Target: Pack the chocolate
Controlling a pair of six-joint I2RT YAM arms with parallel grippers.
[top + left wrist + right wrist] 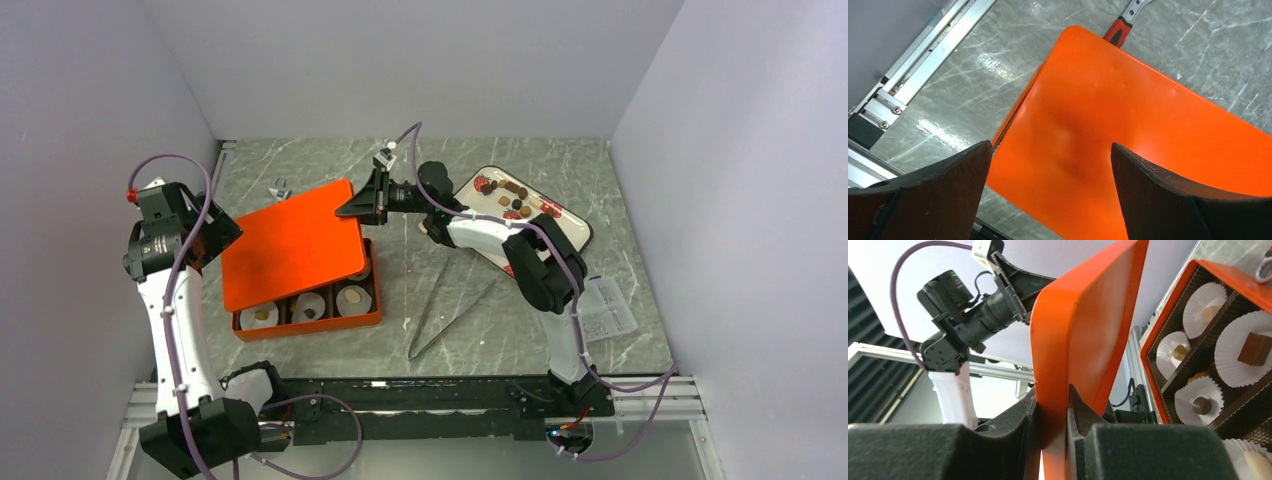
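from above, the right tool (pixel 352 208) pinches the far corner of the orange lid (pixel 292 243), which lies crooked over the box (pixel 310 322). some chocolate (pixel 352 297) shows in the front paper cups (pixel 299 303), and more lies on the tray (pixel 570 228). the step looks like closing the box

in the left wrist view the left tool (pixel 1050 165) gapes wide above the lid, holding nothing

in the right wrist view the lid edge is squeezed tight. next it should turn to match the box edges. there is free worktop (pixel 400 290) on the right, up to the tongs (pixel 428 308)

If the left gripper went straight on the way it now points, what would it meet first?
Most likely the orange lid: in the left wrist view it fills the space straight ahead of the open left gripper. How far off it lies is unclear.
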